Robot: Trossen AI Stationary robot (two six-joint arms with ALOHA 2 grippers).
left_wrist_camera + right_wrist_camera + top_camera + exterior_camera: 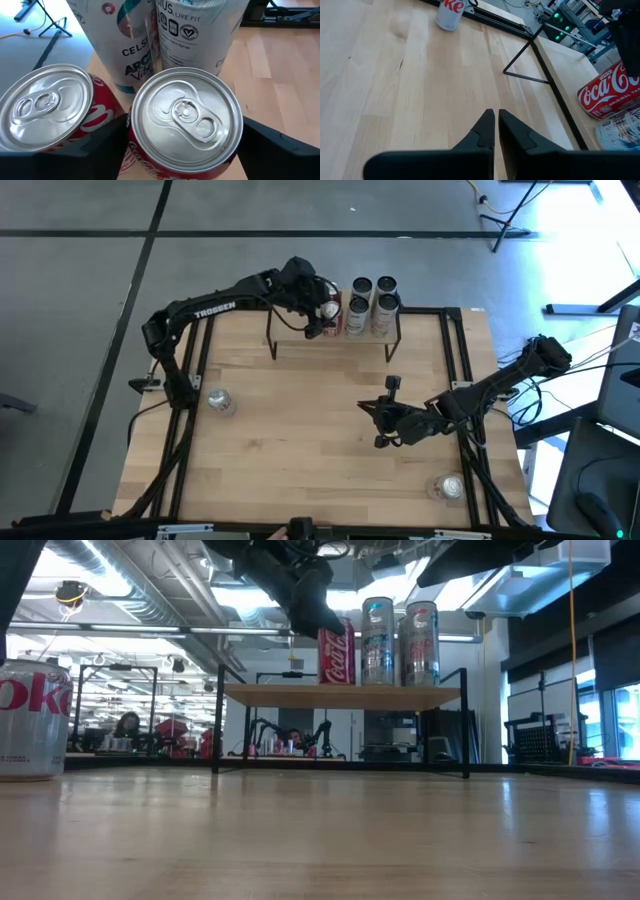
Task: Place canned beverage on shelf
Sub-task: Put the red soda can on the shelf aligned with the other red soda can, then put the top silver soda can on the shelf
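Presently the left gripper (322, 315) is at the far edge of the table (300, 440), over the shelf (290, 330), its jaws spread to either side of a red Coke can (185, 125) that stands on the plank; whether the pads press the can cannot be told. A second red can (47, 112) stands just beside it, and tall Celsius cans (373, 305) stand to the right of the red ones. In the low view the shelf (340, 695) carries one red can (336, 655) and two tall cans (400, 642) in a row, with the dark gripper (310, 595) above the red one. The right gripper (383, 412) is held high over the table right of centre, well apart from the shelf, jaws closed and empty. A Diet Coke can (220, 401) stands on the table at left, near the left arm's base. Another can (450, 486) stands at the near right.
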